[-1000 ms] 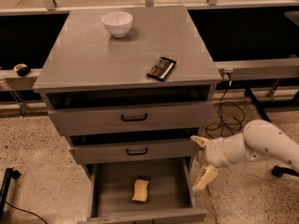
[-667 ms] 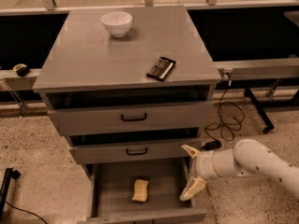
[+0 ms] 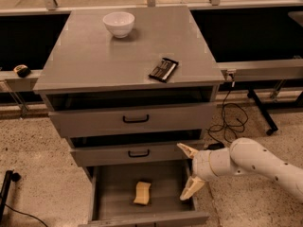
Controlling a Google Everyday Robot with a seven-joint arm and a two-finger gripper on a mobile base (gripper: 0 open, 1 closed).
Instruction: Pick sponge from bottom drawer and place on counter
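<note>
Pale yellow-tan and soft in look, the sponge (image 3: pixel 142 193) lies flat on the floor of the bottom drawer (image 3: pixel 113 190), near the drawer's middle, and nothing touches it. What has changed in the last second is the place of the gripper (image 3: pixel 188 170). Before, it hung outside the bottom drawer, beyond its right wall; now the white arm (image 3: pixel 255 162) has carried it leftward, so that it stands over the drawer's right wall. One finger points up toward the drawer above and the other reaches down into the open tray. Its fingers are spread wide and hold nothing. The sponge has not moved in this time. I judge that the approach is in progress but the grasp is not begun. The gripper must go further toward the drawer's middle and lower to the floor before it can close on the sponge. The right wall is close to the lower finger, so a touch there looks possible. The counter (image 3: pixel 94 56), high above the bottom drawer, waits for the sponge; the task is at an early stage.
</note>
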